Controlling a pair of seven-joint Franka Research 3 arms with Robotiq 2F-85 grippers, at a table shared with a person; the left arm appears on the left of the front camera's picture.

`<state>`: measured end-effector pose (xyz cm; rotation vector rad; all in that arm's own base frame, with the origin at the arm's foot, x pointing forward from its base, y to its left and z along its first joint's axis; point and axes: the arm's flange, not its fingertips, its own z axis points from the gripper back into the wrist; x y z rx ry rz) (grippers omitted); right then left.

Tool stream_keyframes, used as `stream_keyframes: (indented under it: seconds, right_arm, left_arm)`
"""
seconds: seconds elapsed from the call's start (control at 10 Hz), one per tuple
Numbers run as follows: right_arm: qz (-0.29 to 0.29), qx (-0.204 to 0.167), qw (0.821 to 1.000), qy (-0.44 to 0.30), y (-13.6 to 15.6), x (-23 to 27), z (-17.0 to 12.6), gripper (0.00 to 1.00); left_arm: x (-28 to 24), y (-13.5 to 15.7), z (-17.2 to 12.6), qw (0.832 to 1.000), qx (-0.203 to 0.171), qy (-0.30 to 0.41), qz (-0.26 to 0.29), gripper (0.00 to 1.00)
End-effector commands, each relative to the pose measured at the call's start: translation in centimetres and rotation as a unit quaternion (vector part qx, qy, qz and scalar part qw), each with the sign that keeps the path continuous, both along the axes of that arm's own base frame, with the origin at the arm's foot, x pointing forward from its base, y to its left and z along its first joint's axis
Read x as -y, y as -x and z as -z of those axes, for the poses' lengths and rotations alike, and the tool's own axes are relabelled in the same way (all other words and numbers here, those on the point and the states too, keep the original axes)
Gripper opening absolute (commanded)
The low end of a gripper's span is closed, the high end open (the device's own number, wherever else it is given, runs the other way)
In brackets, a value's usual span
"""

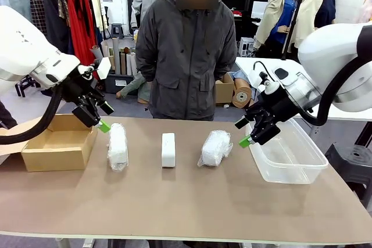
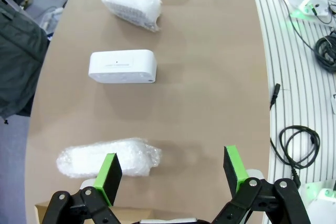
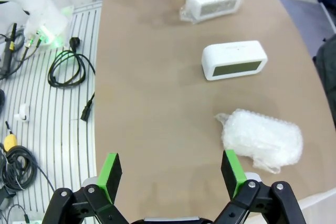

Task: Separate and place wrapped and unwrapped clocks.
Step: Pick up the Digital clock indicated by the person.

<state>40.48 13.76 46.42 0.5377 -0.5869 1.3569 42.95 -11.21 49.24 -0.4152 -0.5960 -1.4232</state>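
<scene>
Row on the table (image 1: 174, 201): wrapped clock (image 1: 117, 146), bare clock (image 1: 168, 149), second wrapped clock (image 1: 216, 147), between cardboard box (image 1: 58, 143) and clear tub (image 1: 290, 161). Left gripper (image 1: 104, 117) and right gripper (image 1: 243, 132) hover over the ends, jaws wide apart, holding nothing.

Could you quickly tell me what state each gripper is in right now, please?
Left gripper: open, holding nothing.
Right gripper: open, holding nothing.
</scene>
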Motion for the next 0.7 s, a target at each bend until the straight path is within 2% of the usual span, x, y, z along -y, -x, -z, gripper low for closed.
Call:
stream_keyframes:
  seconds: [0.0, 0.1, 0.3, 0.4, 0.6]
  right_arm:
    - [0.005, -0.006, 1.0, -0.016, -0.1, -0.2, -0.2, 1.0]
    - [0.0, 0.0, 1.0, 0.0, 0.0, 0.0, 0.0, 1.0]
    - [0.013, 0.02, 0.997, -0.074, -2.3, 0.0, -1.5, 1.0]
    - [0.014, 0.033, 0.996, -0.086, -3.0, -0.4, -2.1, 1.0]
    - [0.015, 0.036, 0.993, -0.113, -4.5, -0.3, -3.5, 1.0]
  left_arm:
    - [-0.3, 0.3, 0.0, 1.0, 0.002, 0.005, 0.005, 1.0]
    - [0.0, 0.0, 0.0, 1.0, 0.0, 0.0, 0.0, 1.0]
    - [-1.1, -1.8, -0.9, 0.999, 0.008, 0.026, 0.022, 1.0]
    - [-1.5, -2.3, -1.3, 0.999, 0.01, 0.028, 0.041, 1.0]
    - [-2.4, -3.5, -2.8, 0.997, 0.023, 0.041, 0.066, 1.0]
